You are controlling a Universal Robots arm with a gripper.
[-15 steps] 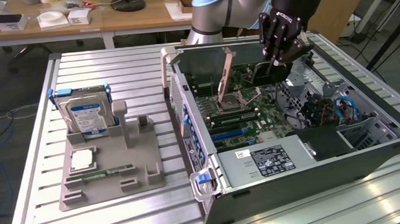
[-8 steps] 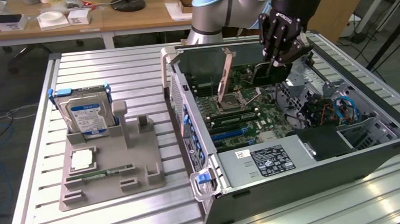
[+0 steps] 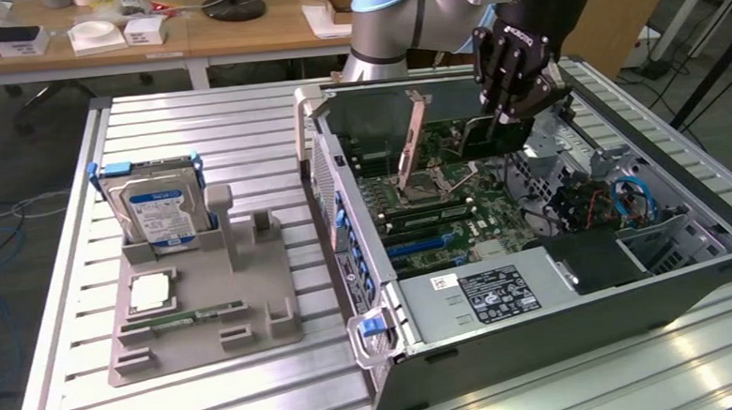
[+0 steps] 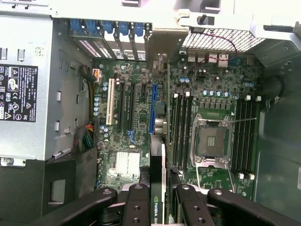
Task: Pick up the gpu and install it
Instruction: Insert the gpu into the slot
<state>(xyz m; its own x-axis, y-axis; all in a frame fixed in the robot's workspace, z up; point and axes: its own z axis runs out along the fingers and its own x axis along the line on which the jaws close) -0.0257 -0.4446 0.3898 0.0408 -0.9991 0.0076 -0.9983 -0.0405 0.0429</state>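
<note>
**Claw clamped on the gpu inside the open computer case**

The claw (image 3: 510, 118) is closed partway, its fingers (image 4: 137, 207) pressing both flat faces of the gpu (image 4: 158, 157). The card hangs edge-down directly beneath the claw, within the computer case (image 3: 340, 197) and over the slots of the main board (image 4: 211, 136). Well away from the claw, a hard drive (image 3: 153, 211) stands in a grey holder (image 3: 210, 326) on the counter (image 3: 211, 119).
</note>
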